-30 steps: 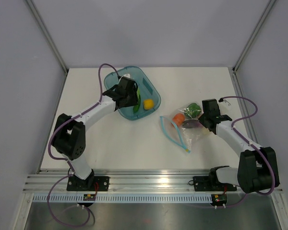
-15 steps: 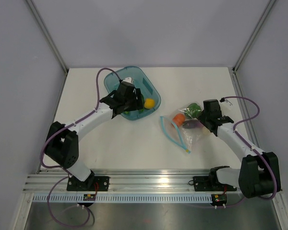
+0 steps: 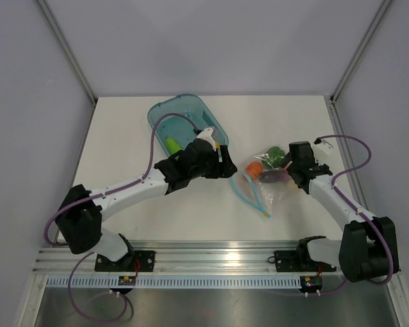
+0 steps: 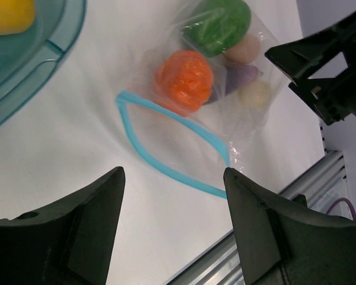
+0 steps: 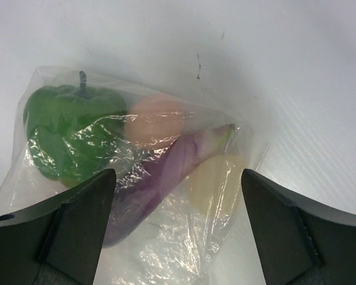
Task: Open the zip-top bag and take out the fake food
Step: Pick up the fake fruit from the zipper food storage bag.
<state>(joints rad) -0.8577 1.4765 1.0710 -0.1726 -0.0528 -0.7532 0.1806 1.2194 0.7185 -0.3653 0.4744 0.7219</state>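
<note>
The zip-top bag (image 3: 264, 182) lies right of centre, its teal zip strip (image 4: 166, 159) spread into an open loop. Fake food shows inside it: an orange piece (image 4: 184, 80), a green pepper (image 5: 71, 130), a purple eggplant (image 5: 160, 172), a peach piece (image 5: 157, 122) and a pale piece (image 5: 216, 178). My left gripper (image 4: 172, 176) hovers open just left of the bag's mouth, holding nothing. At the bag's far, closed end my right gripper (image 5: 178, 175) is open wide, with crinkled plastic lying between its fingers and no grip on it.
A teal tub (image 3: 180, 112) stands at the back left, holding a green cucumber (image 3: 172, 143) and a yellow lemon (image 4: 9, 12). The metal rail (image 3: 218, 255) runs along the near edge. Grey walls close in the table's sides and back.
My left arm swung from over the tub rightward to the bag's mouth. My right gripper opened and let go of the bag's closed end. The bag stayed put.
</note>
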